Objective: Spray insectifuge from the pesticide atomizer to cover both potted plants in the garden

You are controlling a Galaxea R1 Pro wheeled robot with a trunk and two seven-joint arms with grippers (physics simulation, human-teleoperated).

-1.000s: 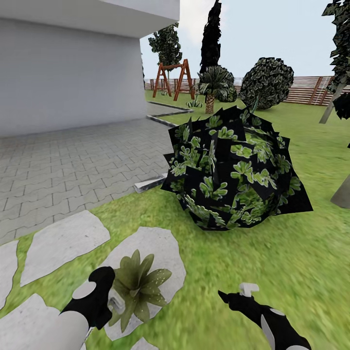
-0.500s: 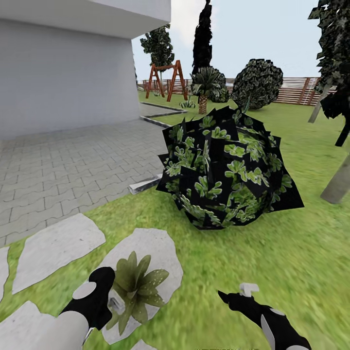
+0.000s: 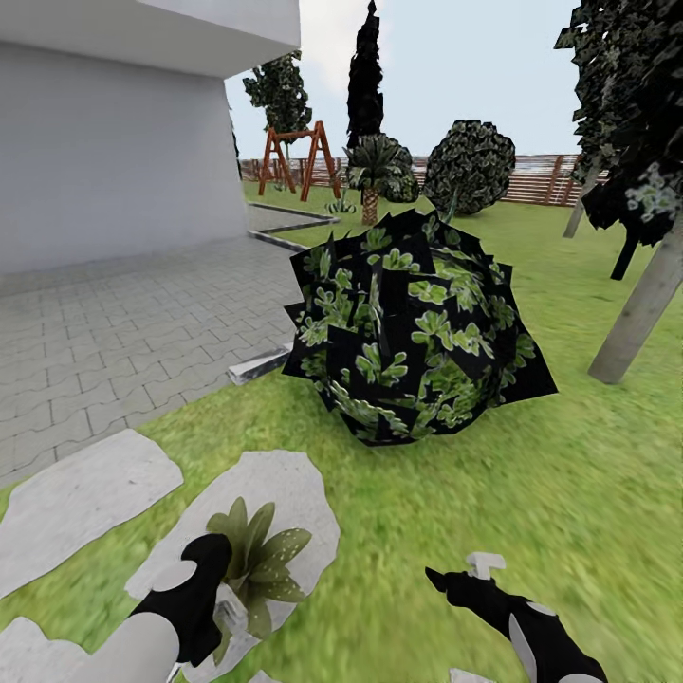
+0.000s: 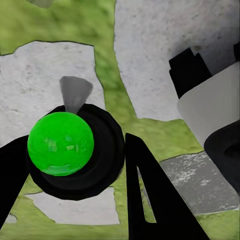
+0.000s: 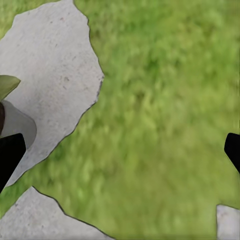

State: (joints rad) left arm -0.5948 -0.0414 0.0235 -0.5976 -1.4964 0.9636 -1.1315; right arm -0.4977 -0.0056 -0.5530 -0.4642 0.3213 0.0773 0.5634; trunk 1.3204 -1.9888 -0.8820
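One potted plant, a low rosette of dull-green pointed leaves, sits on a grey stepping stone at the bottom left of the head view. My left gripper hangs right at its near-left edge, shut on the small black pesticide atomizer. In the left wrist view a black round body with a green ball and a grey cone sits between the two black fingers. My right gripper hovers over the lawn at the bottom right, open and holding nothing. A leaf tip shows in the right wrist view.
A big dark round bush stands on the lawn just ahead. A slanted tree trunk rises at the right. Grey paving and a house wall lie to the left. A brown fence closes the back.
The whole head picture has slid left, so the camera has turned right. Both grippers keep their places in the picture; the plant sits slightly nearer the left gripper.
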